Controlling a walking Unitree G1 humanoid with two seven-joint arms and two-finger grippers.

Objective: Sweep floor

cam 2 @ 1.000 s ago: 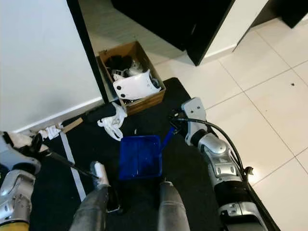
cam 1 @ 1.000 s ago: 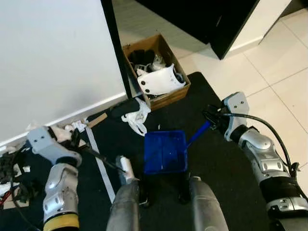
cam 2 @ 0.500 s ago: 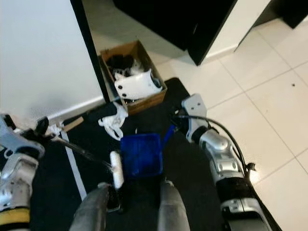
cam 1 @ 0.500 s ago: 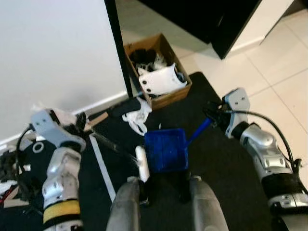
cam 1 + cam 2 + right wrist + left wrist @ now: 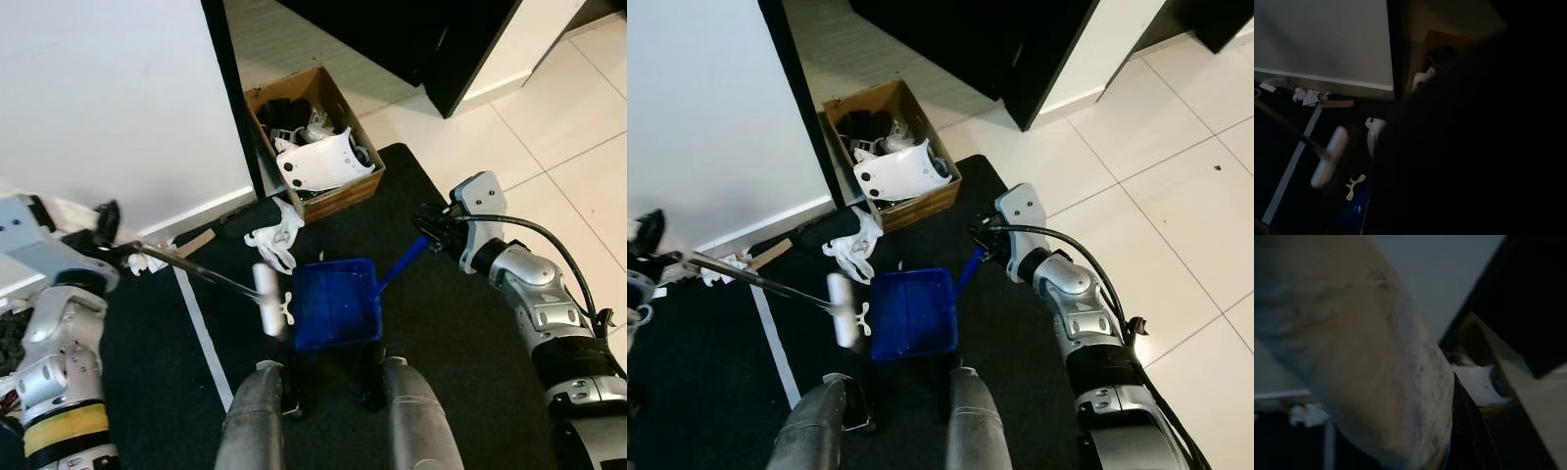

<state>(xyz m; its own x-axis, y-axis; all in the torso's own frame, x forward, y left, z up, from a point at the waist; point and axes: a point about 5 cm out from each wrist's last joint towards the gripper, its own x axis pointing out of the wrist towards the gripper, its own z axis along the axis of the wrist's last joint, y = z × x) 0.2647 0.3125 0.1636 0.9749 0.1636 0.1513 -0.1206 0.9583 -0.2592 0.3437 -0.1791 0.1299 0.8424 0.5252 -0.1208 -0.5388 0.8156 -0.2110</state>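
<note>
Left gripper (image 5: 98,230) was clamped on a broom (image 5: 201,277), its white head beside the blue dustpan (image 5: 335,304) on the black mat (image 5: 441,333). Right gripper (image 5: 428,231) gripped the dustpan's handle. Cardboard box (image 5: 312,147) stood nearby.

On the black mat (image 5: 147,362), the blue plastic dustpan (image 5: 336,305) sits near the front edge, a white brush head (image 5: 266,299) a little to its left. The brown cardboard box (image 5: 312,144) blocks the far edge beside the white wall panel (image 5: 108,108). The mat's right side lies open.
</note>
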